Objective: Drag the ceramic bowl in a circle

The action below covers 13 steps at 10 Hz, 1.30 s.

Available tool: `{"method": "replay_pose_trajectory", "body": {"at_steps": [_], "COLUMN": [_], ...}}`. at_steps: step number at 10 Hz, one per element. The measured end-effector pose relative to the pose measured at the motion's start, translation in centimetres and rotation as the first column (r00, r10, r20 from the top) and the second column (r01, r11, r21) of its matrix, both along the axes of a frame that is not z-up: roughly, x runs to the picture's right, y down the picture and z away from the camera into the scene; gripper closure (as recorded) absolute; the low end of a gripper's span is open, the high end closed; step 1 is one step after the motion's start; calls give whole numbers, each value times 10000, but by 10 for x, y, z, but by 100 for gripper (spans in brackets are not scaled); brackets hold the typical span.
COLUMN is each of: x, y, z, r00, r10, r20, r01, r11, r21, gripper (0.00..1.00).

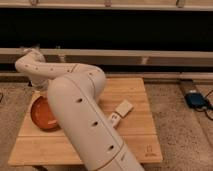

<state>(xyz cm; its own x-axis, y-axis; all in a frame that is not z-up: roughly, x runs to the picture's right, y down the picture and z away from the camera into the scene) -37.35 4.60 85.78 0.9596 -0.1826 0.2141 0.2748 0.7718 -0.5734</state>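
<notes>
The ceramic bowl (42, 113) is wide, shallow and glossy orange-red. It is held up over the left side of the wooden table (135, 140), and my white arm (75, 105) covers its right part. My gripper (39, 88) hangs down from the wrist at the bowl's far rim, at the table's back left edge. Whether it touches the rim cannot be told.
A small white block (124, 106) and a second white piece (115, 119) lie mid-table, right of my arm. A blue object (196, 100) lies on the floor at right. A dark wall with a pale ledge runs behind the table.
</notes>
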Motion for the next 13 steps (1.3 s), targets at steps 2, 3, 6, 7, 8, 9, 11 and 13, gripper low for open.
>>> {"method": "replay_pose_trajectory", "body": {"at_steps": [2,3,6,7,8,9,11,13], "x": [-27,-39,-69,-69,-65,-59,-26,10], "y": [18,31,72,83,95,101,109,103], "z": [-22,-34,-71,-79,-85,-86,-82,-71], "r00": [9972,9937,9706,9635,9613,9619,9710,9813], "r10": [-361,-539,-1375,-1632,-1759,-1786,-1674,-1414], "r20": [660,978,1974,2120,2121,2069,1706,1306], "r01": [355,533,1398,1665,1812,1857,1769,1501], "r11": [9993,9985,9902,9860,9834,9825,9833,9869], "r21": [98,91,21,23,-55,-153,-421,-595], "gripper": [100,100,100,100,100,100,100,100]}}
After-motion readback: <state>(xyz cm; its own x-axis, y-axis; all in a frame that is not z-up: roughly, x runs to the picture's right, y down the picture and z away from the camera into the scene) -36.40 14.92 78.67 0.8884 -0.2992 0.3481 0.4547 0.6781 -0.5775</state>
